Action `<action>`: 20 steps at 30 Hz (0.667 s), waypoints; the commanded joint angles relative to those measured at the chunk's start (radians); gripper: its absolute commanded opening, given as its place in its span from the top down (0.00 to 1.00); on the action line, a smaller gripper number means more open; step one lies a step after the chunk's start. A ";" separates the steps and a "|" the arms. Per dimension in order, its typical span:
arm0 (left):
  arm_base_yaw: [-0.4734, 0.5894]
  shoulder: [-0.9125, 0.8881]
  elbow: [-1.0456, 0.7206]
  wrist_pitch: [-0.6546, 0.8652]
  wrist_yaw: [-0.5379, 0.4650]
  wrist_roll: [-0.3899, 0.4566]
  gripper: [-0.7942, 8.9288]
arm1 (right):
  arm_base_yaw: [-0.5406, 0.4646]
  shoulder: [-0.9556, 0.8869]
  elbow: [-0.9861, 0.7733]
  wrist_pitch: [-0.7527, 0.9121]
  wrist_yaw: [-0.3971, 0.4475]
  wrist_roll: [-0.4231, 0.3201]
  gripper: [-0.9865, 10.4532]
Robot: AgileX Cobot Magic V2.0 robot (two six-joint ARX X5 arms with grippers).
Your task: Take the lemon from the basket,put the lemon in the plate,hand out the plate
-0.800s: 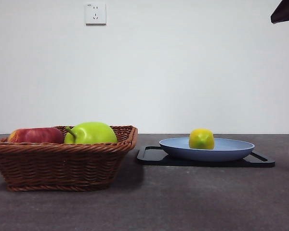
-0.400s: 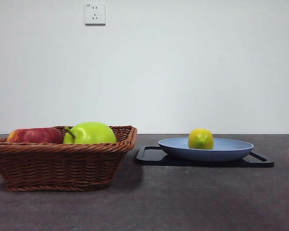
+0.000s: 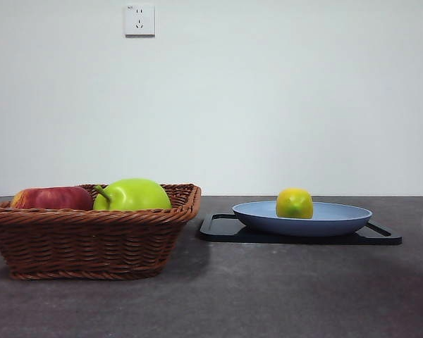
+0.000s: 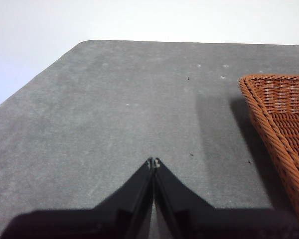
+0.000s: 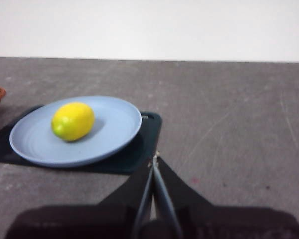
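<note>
The table (image 3: pixel 268 303) was a dark grey, matte surface with faint pale scuffs. Two things rested directly on it: the basket (image 3: pixel 92 239) and a flat black tray (image 3: pixel 222 229), set just beside each other but apart. Beyond the closed jaws of the left gripper (image 4: pixel 154 163) lay bare tabletop, with the basket's rim off to one side. The tray lay ahead of the right gripper (image 5: pixel 155 159), near its closed jaws.
</note>
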 commanded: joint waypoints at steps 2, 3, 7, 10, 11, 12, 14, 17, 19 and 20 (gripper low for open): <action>0.003 -0.005 -0.009 0.005 0.002 -0.011 0.91 | -0.002 -0.029 -0.024 0.006 -0.003 0.025 0.91; 0.003 -0.005 -0.009 0.006 0.001 -0.011 0.91 | -0.002 -0.035 -0.024 -0.006 0.000 0.025 0.91; 0.003 -0.005 -0.009 0.005 0.001 -0.011 0.91 | -0.002 -0.049 -0.024 -0.028 -0.001 0.028 0.91; 0.003 -0.005 -0.009 0.005 0.001 -0.011 0.91 | -0.002 -0.061 -0.024 -0.085 0.000 0.094 0.91; 0.003 -0.005 -0.009 0.005 0.001 -0.011 0.91 | -0.002 -0.061 -0.024 -0.082 0.001 0.133 0.91; 0.003 -0.005 -0.009 0.005 0.001 -0.011 0.91 | -0.002 -0.061 -0.024 -0.078 0.000 0.186 0.91; 0.003 -0.005 -0.009 0.005 0.001 -0.011 0.91 | -0.001 -0.060 -0.024 -0.077 0.002 0.220 0.91; 0.003 -0.005 -0.009 0.006 0.001 -0.011 0.91 | -0.001 -0.060 -0.024 -0.076 0.004 0.219 0.91; 0.003 -0.005 -0.009 0.005 0.001 -0.011 0.91 | -0.001 -0.060 -0.024 -0.076 0.004 0.219 0.91; 0.003 -0.005 -0.009 0.005 0.001 -0.011 0.91 | -0.001 -0.060 -0.024 -0.076 0.004 0.219 0.91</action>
